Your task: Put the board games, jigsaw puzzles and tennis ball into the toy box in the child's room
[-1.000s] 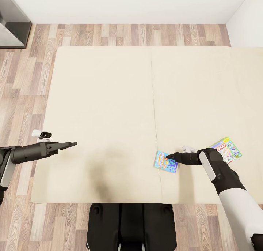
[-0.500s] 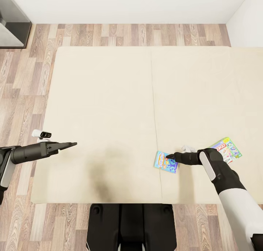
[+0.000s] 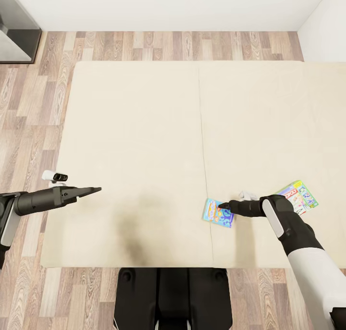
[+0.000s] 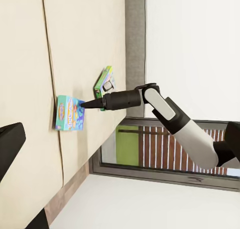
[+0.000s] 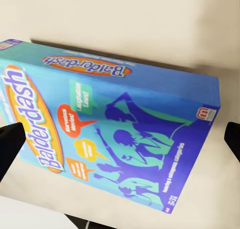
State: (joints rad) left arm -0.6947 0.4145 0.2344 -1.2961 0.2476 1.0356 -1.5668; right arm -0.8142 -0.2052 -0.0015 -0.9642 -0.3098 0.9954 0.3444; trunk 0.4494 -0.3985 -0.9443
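We stood at the foot edge of the bed [image 3: 144, 128], and every place below is given from its centre seam. The blue board game [image 3: 218, 213] lay flat on the mattress right on that seam, near the bed's edge closest to our base; the white-and-green board game [image 3: 299, 197] lay well off to the seam's right, partly under our forearm.

Our right end effector [image 3: 222, 206] reached in over the blue box, its tip at the box's upper right part. In the right wrist view the box [image 5: 112, 119] sat between two dark fingers [image 5: 10, 146] at the frame's edges, so we judged the fingers spread wide and nothing gripped. The left end effector [image 3: 93, 190] hung above the mattress far to the seam's left; whether its fingers were parted or together we could not tell, though the left wrist view showed the right arm's tip [image 4: 87, 104] close above the box.

We judged the box light, stiff cardboard with a glossy (likely slippery) printed face. Lying flat on a soft mattress, it offers little edge to catch. We would take it across its narrow width, fingers straddling the two long edges, pressing slightly into the mattress.
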